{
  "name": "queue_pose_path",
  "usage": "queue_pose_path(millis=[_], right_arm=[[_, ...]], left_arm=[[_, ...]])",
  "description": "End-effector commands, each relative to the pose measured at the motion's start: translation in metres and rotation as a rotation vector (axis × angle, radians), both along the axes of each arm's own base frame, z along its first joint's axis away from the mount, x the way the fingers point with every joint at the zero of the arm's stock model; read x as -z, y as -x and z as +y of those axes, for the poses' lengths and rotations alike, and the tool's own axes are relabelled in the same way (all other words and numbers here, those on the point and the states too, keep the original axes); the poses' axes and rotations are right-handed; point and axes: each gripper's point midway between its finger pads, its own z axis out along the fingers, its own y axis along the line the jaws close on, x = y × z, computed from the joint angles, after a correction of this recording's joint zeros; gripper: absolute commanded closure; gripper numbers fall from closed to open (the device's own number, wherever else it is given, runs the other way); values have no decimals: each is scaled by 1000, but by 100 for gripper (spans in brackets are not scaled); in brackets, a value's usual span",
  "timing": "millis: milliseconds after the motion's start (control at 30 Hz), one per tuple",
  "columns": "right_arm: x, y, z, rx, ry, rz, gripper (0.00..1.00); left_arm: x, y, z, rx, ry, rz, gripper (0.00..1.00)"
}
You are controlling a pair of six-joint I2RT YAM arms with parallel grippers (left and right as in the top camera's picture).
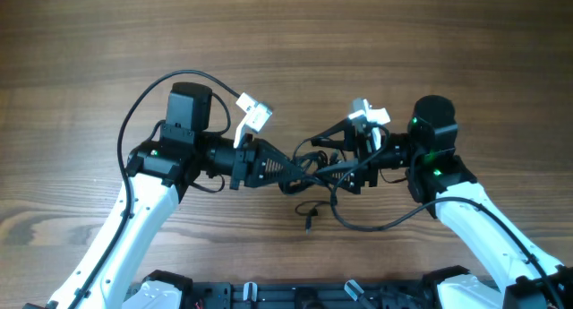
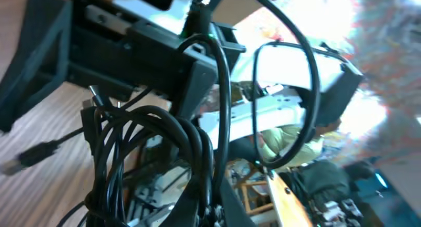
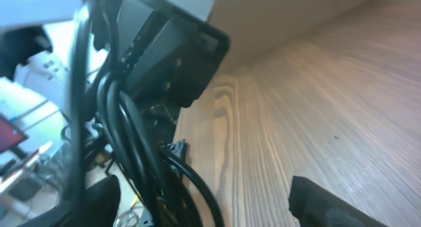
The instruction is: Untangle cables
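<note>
The cables point(image 1: 315, 170) are not yet untangled. They sit as one dark knot between the two arms, over the middle of the worktop point(image 1: 403, 40), with several loops crossing each other. The left claw point(image 1: 285, 172) is pressed together. As far as I can judge, it pinches the cables at the left side of the knot, because in the left wrist view the bundle is lifted and runs down toward this claw. The right claw point(image 1: 356, 170) is at the other side of the knot. In its own view its fingers point(image 3: 329, 202) stand spread, the cords pass close to one of them, and I cannot see that it grips anything. One plug end point(image 1: 307, 221) is loose just below the knot, toward the robot. I think the task is at an early stage: no cord lies alone on the worktop, and nearly all the separating is left to do
</note>
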Motion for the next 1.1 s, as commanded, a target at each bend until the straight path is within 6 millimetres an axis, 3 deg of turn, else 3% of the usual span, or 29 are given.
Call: queue_pose_path(millis=[0, 67, 133, 233, 300, 333, 400, 467, 600, 700, 867, 1067], right_arm=[[-5, 14, 6, -78, -21, -44, 30], [-4, 17, 8, -87, -20, -39, 57], [-4, 16, 8, -82, -17, -13, 78], [-2, 7, 8, -28, 5, 63, 88], [1, -1, 9, 24, 20, 119, 95], [2, -5, 9, 48, 26, 140, 96], [6, -18, 8, 135, 44, 216, 95], [11, -35, 6, 247, 56, 332, 96], [18, -61, -2, 432, 45, 552, 96], [21, -72, -6, 515, 22, 670, 95], [23, -72, -7, 520, 25, 683, 89], [40, -54, -3, 442, 92, 757, 85]], left_arm=[[-13, 17, -7, 85, 54, -9, 95], [-11, 19, -11, 95, 45, -29, 95], [-4, 15, -14, 65, 2, -42, 96], [15, -3, -16, -44, -119, 2, 95], [31, -19, -14, -159, -227, 87, 75], [38, -27, -12, -213, -271, 117, 61], [53, -45, -5, -346, -366, 189, 44], [67, -62, 5, -487, -448, 258, 17], [84, -88, 24, -726, -533, 389, 0], [90, -100, 36, -871, -551, 494, 0], [92, -104, 40, -899, -560, 485, 0], [80, -102, 28, -721, -555, 133, 5]])
